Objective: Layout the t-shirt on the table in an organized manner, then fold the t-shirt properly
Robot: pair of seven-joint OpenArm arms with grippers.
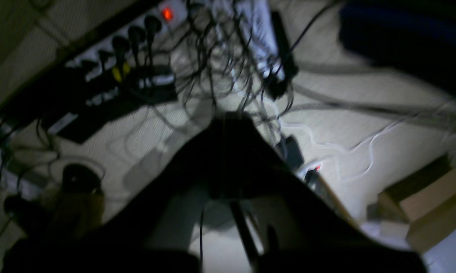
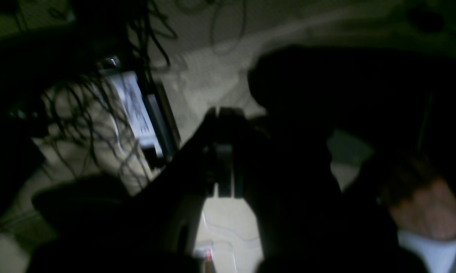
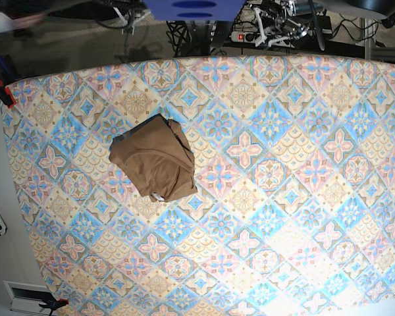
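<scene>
The shirt [image 3: 155, 160] lies bunched in a rough, crumpled heap on the surface [image 3: 303, 197], left of centre in the base view and a little toward the far edge. A small white bit shows at its near edge. The patterned cloth around it is bare on all sides, and neither arm reaches over it in the base view.

Both wrist views are dark and blurred and look away from the surface. In the left wrist view the left tool [image 1: 228, 125] is a black silhouette before a pale floor with a power strip [image 1: 137, 34] and tangled cables [image 1: 220, 49]; its jaws are shut. A cardboard box [image 1: 432, 204] sits at the right. In the right wrist view the right tool [image 2: 224, 151] is likewise a dark shape, and it is shut. A blurred person [image 2: 425, 208] shows at the lower right.
</scene>
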